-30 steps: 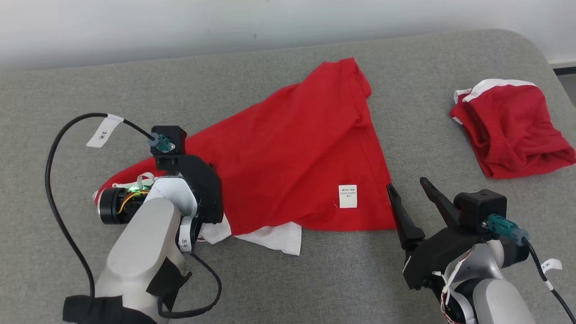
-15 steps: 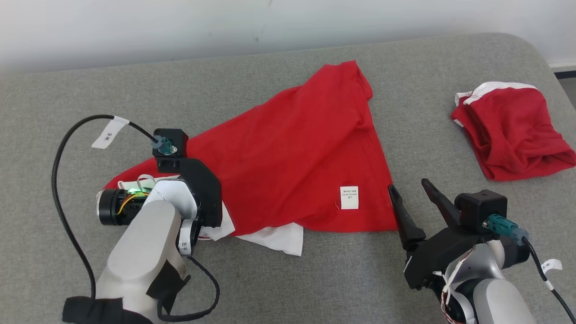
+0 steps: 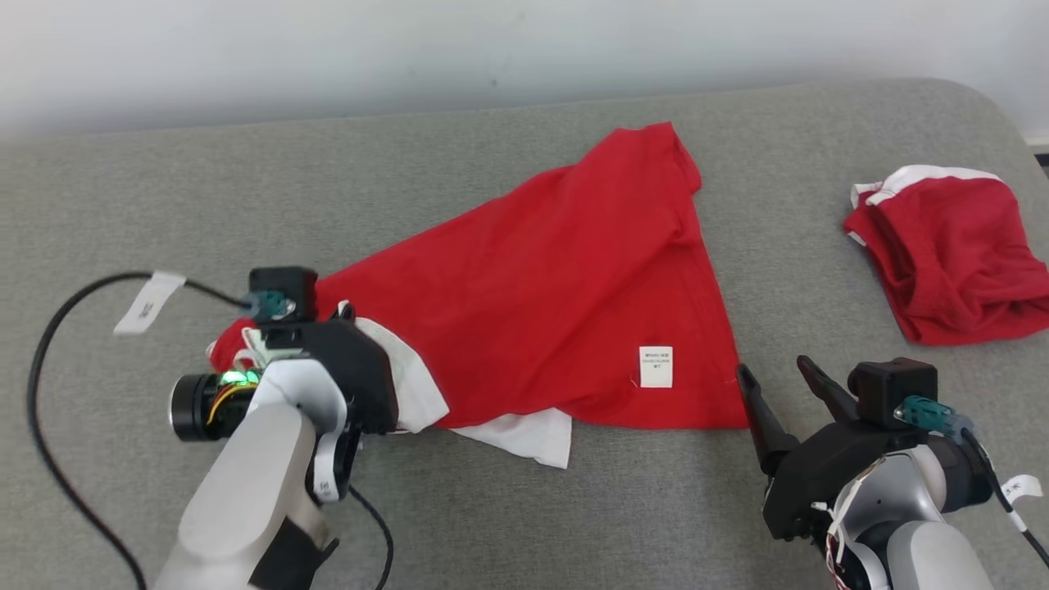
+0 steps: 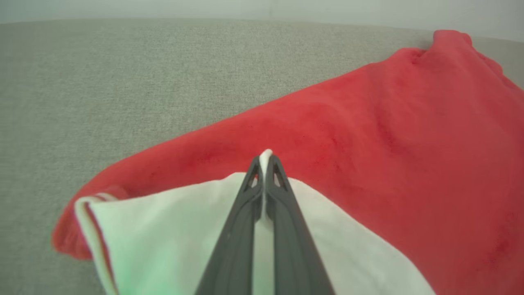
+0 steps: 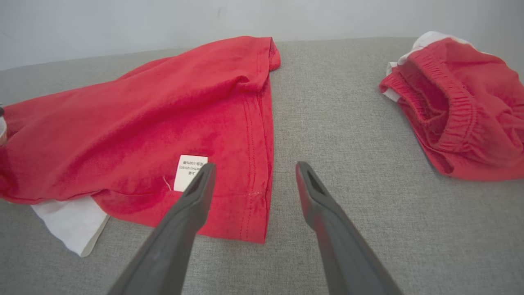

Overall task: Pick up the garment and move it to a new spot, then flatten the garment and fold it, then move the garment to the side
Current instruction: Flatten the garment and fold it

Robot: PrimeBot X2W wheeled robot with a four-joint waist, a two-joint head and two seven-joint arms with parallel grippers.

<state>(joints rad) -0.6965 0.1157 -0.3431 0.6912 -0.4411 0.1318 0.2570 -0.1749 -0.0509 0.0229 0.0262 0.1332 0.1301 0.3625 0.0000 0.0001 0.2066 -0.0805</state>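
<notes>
**Sleeve Pinched, Far Hem Not Taken**

Finds the garment (image 3: 557, 303) lying across the middle of the grey surface (image 3: 492, 508), its red body fanned into a rough triangle, one corner reaching toward the far edge and white cloth poking out beneath the near hem. Shows the left claw (image 4: 264, 159) clenched on the white sleeve (image 4: 172, 221) at the garment's left end, a sliver of white nipped between the tips. Reads as a mid-cloth pinch, chosen so that the sleeve can be pulled out flat.

Has the right claw (image 3: 774, 370) released, jaws standing wide, poised just beside the garment's right hem near the small white label (image 3: 656, 366) and gripping nothing. Seems to wait there while the left claw spreads the sleeve.

Leaves a second red piece (image 3: 951, 262) with white trim crumpled well apart at the right, away from both arms.

Puts the task at the flattening: sleeve being spread out, with the fold still ahead. Calls next for the left claw to draw the white sleeve out toward the near side and let go, the right staying open; risks catching only one layer.
</notes>
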